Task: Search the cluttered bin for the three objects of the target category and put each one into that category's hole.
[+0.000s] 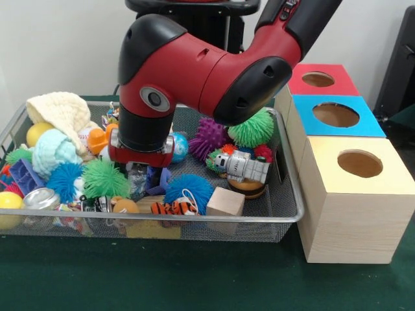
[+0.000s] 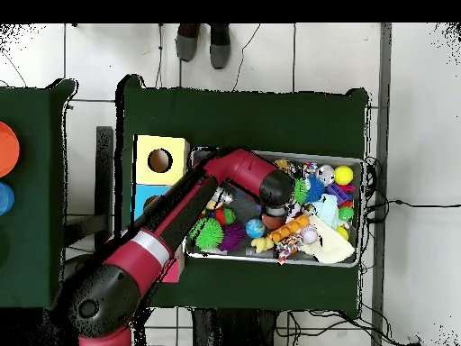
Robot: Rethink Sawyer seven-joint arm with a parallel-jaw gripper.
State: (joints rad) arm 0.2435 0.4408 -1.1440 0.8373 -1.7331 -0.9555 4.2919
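Arm (image 1: 194, 71): reaches down into the wire bin (image 1: 285, 217), wrist over the bin's middle.
Hand (image 1: 139, 170): buried among the toys below the wrist; whether its fingers are apart or together cannot be told.
Around the hand: green spiky ball (image 1: 104, 178) and blue spiky ball (image 1: 188, 190) just beside it; toy robot (image 1: 243, 168), wooden block (image 1: 225, 202) and purple spiky ball (image 1: 207, 137) near.
Bin's far corner from the boxes: cream knitted cloth (image 1: 61, 111), yellow ball (image 1: 37, 133).
Boxes beside the bin, each with a hole: yellow box (image 1: 360, 165), blue box (image 1: 337, 115), red box (image 1: 319, 79).
Table (image 1: 194, 278): green cover.
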